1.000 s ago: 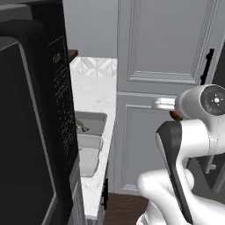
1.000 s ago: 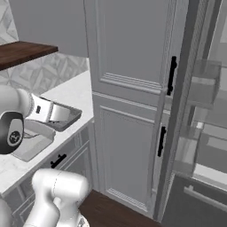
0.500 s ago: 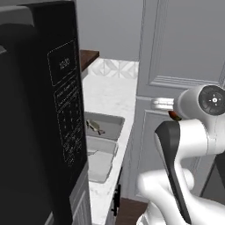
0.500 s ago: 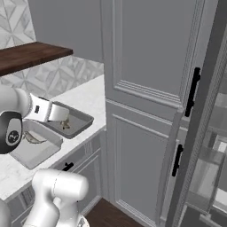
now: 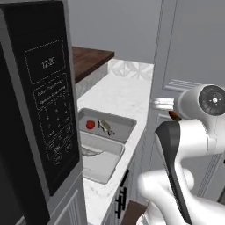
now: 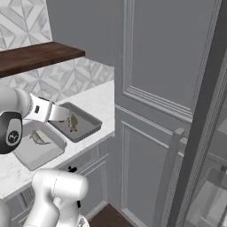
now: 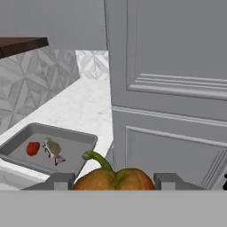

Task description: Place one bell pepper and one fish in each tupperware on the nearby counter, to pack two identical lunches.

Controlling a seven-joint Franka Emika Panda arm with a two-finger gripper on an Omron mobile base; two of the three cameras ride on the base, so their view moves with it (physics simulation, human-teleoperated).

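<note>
Now the carry is under way: the gripper (image 7: 114,181) pinches the second bell pepper (image 7: 114,178) between its two finger tips, an orange-red one with a green curling stem, seen close in the hand view and as a small red spot beside the wrist in the left base view (image 5: 174,115). The far tupperware (image 5: 125,124) on the white marble counter (image 5: 118,94) already holds a bright red pepper (image 5: 90,125) and a tan spiky fish (image 5: 105,126), lying just beside each other. The near tupperware (image 5: 113,154) holds a slender grey fish (image 6: 38,139) and, as far as I can see, no pepper — so this looks like the last item of the second lunch.

The next move calls for bringing the hand over the near container, not the full one, lowering inside its rim and letting the jaws spread; the pepper is round and may roll, so a low release seems wise.

Compared with a second ago, both base views have swung toward the counter — the microwave (image 5: 35,105) panel and the wooden shelf (image 5: 90,59) loom larger and both containers show more fully. That is the base driving; the grip looks unchanged.
</note>
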